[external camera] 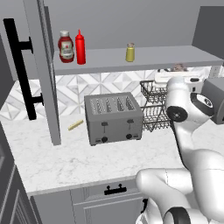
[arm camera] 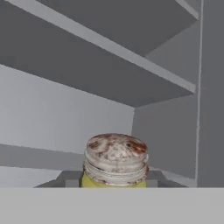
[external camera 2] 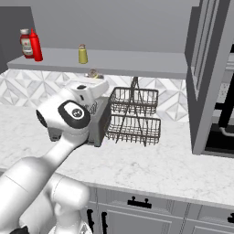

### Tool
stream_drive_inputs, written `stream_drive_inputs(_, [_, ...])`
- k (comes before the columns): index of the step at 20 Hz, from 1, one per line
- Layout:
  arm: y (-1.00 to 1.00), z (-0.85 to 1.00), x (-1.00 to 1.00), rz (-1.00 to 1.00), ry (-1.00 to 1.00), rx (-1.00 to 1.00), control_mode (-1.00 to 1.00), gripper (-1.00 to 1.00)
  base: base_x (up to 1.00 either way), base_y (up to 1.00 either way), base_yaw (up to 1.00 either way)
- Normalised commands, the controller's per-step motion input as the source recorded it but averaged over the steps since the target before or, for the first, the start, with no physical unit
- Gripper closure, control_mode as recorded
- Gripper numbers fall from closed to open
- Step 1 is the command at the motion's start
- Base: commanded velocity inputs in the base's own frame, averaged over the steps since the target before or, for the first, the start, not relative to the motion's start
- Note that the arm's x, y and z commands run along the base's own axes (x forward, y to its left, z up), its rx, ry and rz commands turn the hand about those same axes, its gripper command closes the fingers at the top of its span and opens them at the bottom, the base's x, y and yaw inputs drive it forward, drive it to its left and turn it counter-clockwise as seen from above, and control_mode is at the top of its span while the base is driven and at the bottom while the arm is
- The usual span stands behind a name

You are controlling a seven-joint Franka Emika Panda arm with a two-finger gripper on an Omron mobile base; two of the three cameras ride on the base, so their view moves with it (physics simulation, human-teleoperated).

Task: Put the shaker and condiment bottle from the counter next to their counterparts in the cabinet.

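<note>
the condiment bottle (external camera: 80, 47) already stands on the cabinet (external camera: 131, 61) shelf, touching or just beside the dark-red ketchup bottle (external camera: 66, 46) at its 3 o'clock in the left base view. so that half looks done. the yellow counterpart shaker (external camera: 130, 52) stands alone mid-shelf, upright.

the shaker (arm camera: 115, 161) sits between the gripper (arm camera: 114, 181) fingers in the hand view, cap toward the camera's 12 o'clock, long axis running along the fingers. jaws look clenched on it (finger tips mostly hidden behind the body, so this is a judgement). in the base views the hand is under the front edge of the shelf, with the shaker cap (external camera 2: 93, 73) peeking out just below the lip.

key relation: in the right base view the held shaker lies at about 5 o'clock from the counterpart shaker and lower, beneath shelf level. next move likely needs to come out, up over the lip, then in beside it. risk: clipping the shelf edge.

toaster (external camera: 113, 117), wire rack (external camera 2: 133, 114) and a small stick (external camera: 75, 125) rest on the counter (external camera: 65, 162).
</note>
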Motion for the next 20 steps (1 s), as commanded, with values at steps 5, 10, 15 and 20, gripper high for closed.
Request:
stream_drive_inputs(5, [0.18,0.43,-0.33,0.06,-0.17,0.0,-1.0,1.0,0.0,0.0,0.0])
stream_drive_inputs(10, [0.12,0.3,-0.02,0.05,-0.11,0.0,-1.0,1.0,0.0,0.0,0.0])
stream_drive_inputs(15, [0.05,0.33,0.0,0.11,0.05,0.0,-1.0,1.0,0.0,0.0,0.0])
stream_drive_inputs(20, [0.0,0.22,0.01,0.13,0.26,0.0,-1.0,1.0,0.0,0.0,0.0])
